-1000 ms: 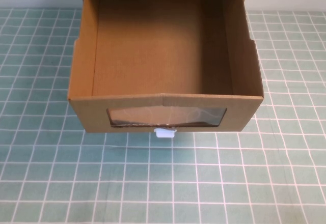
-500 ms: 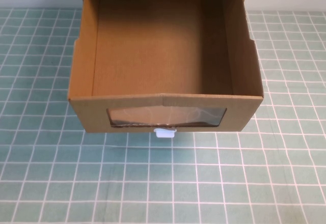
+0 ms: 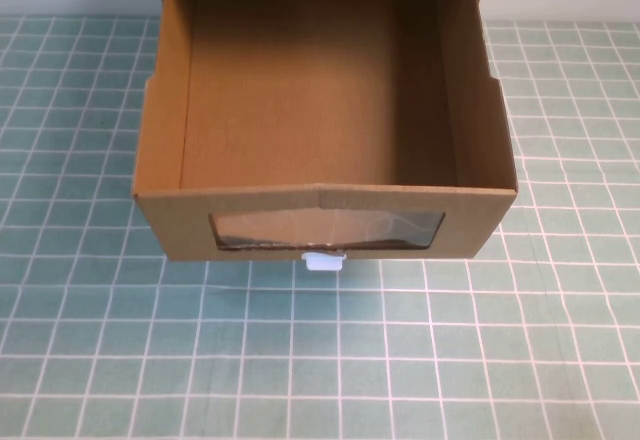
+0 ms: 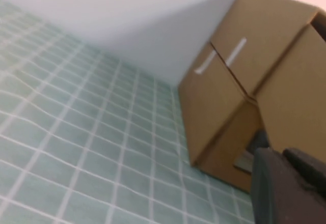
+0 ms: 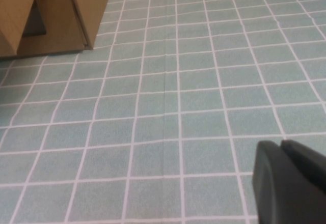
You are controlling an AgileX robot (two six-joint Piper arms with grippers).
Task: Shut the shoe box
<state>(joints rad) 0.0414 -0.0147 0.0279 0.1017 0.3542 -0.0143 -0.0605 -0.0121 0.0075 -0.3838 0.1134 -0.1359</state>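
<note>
The brown cardboard shoe box (image 3: pixel 160 150) stands at the middle back of the table. Its drawer is pulled out toward me and is empty inside. The front has a clear window (image 3: pixel 325 230) with a small white pull tab (image 3: pixel 324 260) below it. Neither gripper shows in the high view. My left gripper (image 4: pixel 281 152) is shut and empty, high beside the box's side (image 4: pixel 224 96). My right gripper (image 5: pixel 281 143) is shut and empty above the mat, well away from the box corner (image 5: pixel 61 15).
A green mat with a white grid (image 3: pixel 320 360) covers the table. A pale wall (image 4: pixel 127 20) stands behind the box. Open mat lies in front of the drawer and on both sides.
</note>
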